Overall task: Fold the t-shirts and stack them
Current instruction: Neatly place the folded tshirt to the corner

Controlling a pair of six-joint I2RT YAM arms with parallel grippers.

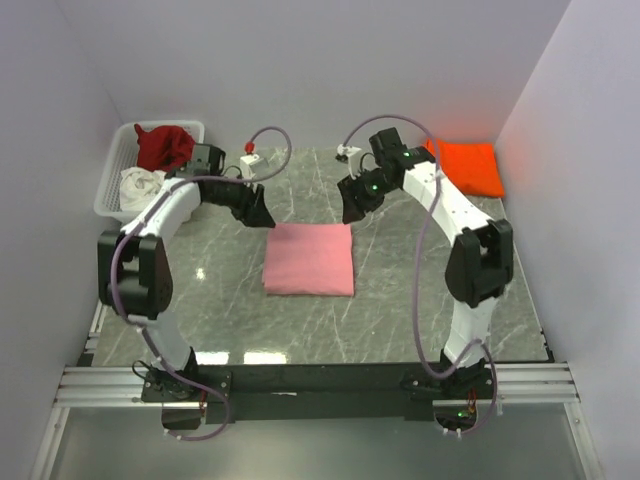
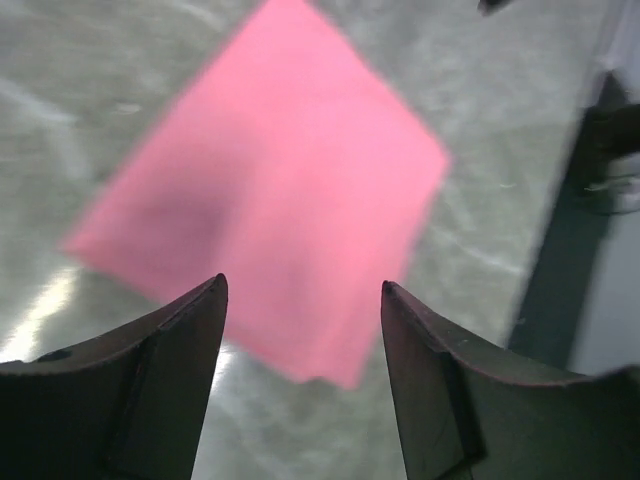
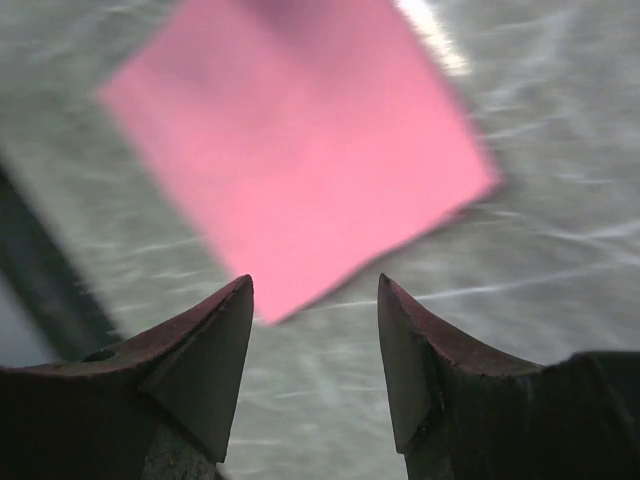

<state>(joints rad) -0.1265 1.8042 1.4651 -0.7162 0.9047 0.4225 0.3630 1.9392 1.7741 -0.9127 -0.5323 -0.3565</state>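
A light pink t-shirt (image 1: 309, 258) lies folded into a neat square in the middle of the table; it shows blurred in the left wrist view (image 2: 270, 180) and the right wrist view (image 3: 300, 150). My left gripper (image 1: 262, 216) hovers well above its far left corner, jaws open and empty (image 2: 303, 285). Over the far right corner my right gripper (image 1: 352, 210) is raised too, open with nothing between the fingers (image 3: 315, 285). A folded bright orange t-shirt (image 1: 468, 166) rests at the back right. Dark red (image 1: 163, 146) and white (image 1: 140, 185) t-shirts are bunched in the basket.
A white lattice basket (image 1: 112, 178) stands at the back left against the wall. Cables loop from both wrists over the far part of the marble table (image 1: 400, 290). Walls close in on the left, back and right.
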